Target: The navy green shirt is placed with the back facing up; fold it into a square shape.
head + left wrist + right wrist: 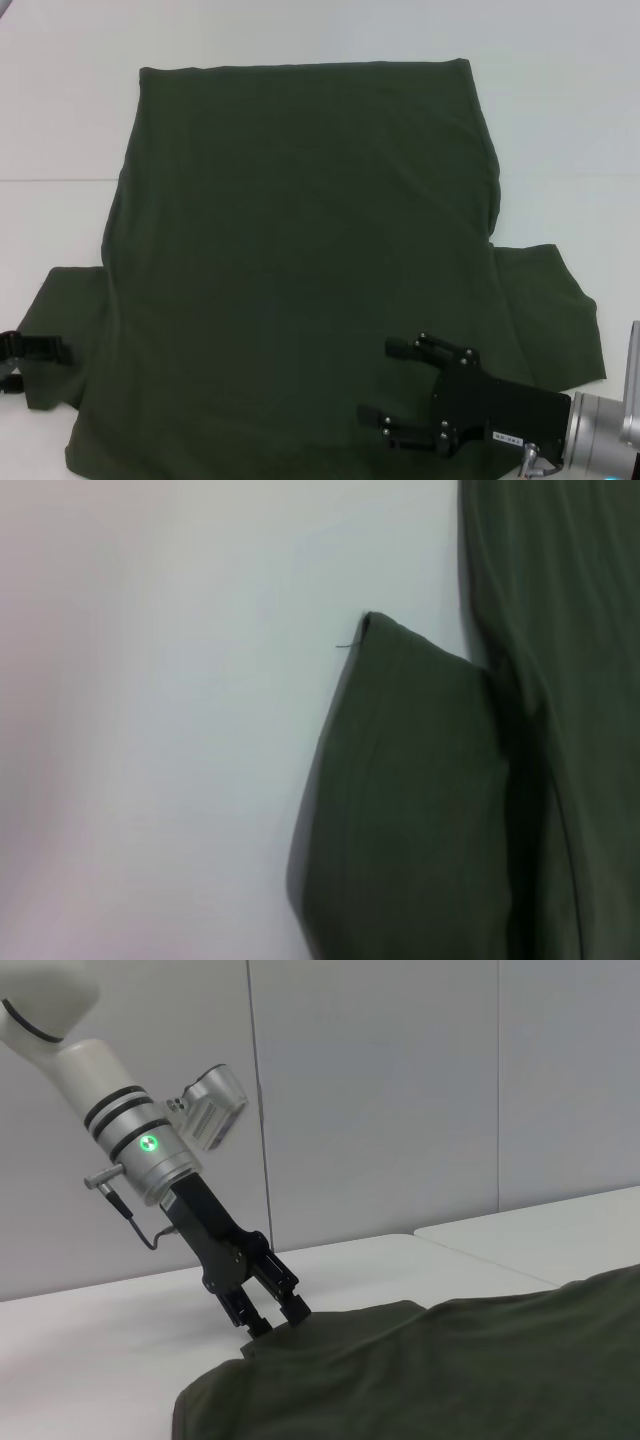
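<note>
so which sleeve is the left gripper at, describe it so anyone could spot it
On the white table lies the navy green shirt, plain side up. The left gripper is at its left sleeve, jutting from the robot's-left edge; the opposite sleeve has no fingers on its edge.

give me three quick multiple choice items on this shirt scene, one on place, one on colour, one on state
1. Where is the left end effector?
A. at the shirt's left sleeve
B. over the collar
C. off the table

2. What colour is the shirt?
A. cream
B. dark olive green
C. red

3. How does the right end effector stand?
A. shut on the shirt
B. open above the shirt
C. out of view

Key:
1 A, the left end effector meets the edge of the sleeve.
2 B, the shirt is dark green all over.
3 B, the right end effector has its fingers spread over the cloth, with nothing between them.
</note>
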